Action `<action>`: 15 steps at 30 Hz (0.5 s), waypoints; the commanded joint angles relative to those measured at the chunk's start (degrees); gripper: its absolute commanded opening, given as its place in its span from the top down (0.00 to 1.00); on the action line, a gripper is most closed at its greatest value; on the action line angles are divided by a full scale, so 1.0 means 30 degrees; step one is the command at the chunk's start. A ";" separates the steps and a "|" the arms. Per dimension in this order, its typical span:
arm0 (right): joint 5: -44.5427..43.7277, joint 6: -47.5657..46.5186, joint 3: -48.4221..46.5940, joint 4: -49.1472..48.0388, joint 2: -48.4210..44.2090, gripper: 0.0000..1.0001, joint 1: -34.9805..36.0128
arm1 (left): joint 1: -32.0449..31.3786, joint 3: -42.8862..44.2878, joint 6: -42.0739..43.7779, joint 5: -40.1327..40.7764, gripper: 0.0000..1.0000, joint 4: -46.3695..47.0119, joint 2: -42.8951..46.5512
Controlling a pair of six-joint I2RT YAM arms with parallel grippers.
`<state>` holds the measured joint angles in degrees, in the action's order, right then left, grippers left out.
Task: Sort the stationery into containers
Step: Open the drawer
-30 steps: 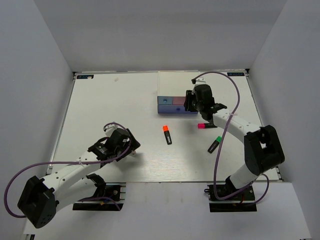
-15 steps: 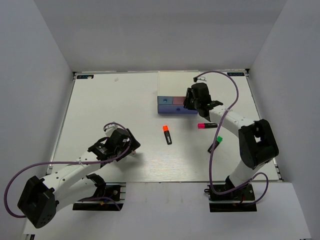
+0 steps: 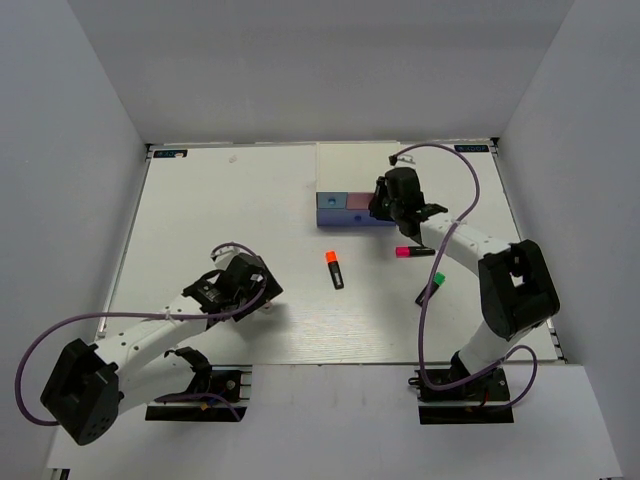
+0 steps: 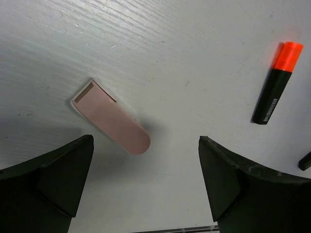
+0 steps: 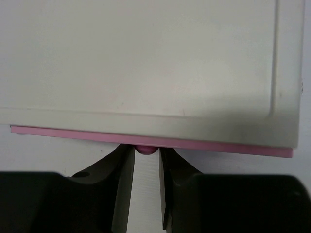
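The white box [image 3: 352,170] of containers stands at the back middle, its blue [image 3: 327,203] and pink [image 3: 355,201] drawer fronts facing me. My right gripper [image 3: 385,207] is against the pink front [image 5: 218,145], its jaws shut on the small round knob [image 5: 146,150]. The orange-capped [image 3: 335,269], pink-capped [image 3: 408,252] and green-capped [image 3: 430,288] highlighters lie on the table. My left gripper [image 4: 146,145] hangs wide open just above a pink stapler, which lies flat toward the left finger. The orange-capped highlighter [image 4: 277,82] lies off to its right.
White walls close in the table on three sides. The right arm's cable [image 3: 470,190] loops over the back right corner. Bare white tabletop [image 3: 220,210] stretches left of the box.
The right gripper's jaws have narrowed onto the pink drawer's knob. The left arm has shifted slightly, its gripper staying wide open.
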<state>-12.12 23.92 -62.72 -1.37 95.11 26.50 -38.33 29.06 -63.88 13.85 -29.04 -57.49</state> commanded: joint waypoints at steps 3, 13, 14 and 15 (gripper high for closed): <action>0.1313 -0.0006 0.2090 -0.0453 -0.2142 1.00 0.0013 | 0.0031 0.1445 0.0199 -0.0104 0.01 -0.0106 -0.1253; 0.1725 0.0083 0.4177 -0.0130 -0.4339 0.86 0.0014 | 0.0031 0.1622 0.0025 0.0306 0.01 -0.0282 -0.1489; 0.1725 0.0141 0.4178 -0.0218 -0.4253 0.80 0.0014 | 0.0031 0.1796 0.0023 0.0306 0.01 -0.0456 -0.1663; 0.1783 0.0083 0.4120 -0.0247 -0.4223 0.77 0.0014 | 0.0031 0.1798 0.0023 0.0509 0.01 -0.0458 -0.1665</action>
<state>-7.33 23.88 -50.72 -1.80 83.57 26.59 -38.33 32.03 -63.88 13.98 -29.89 -62.48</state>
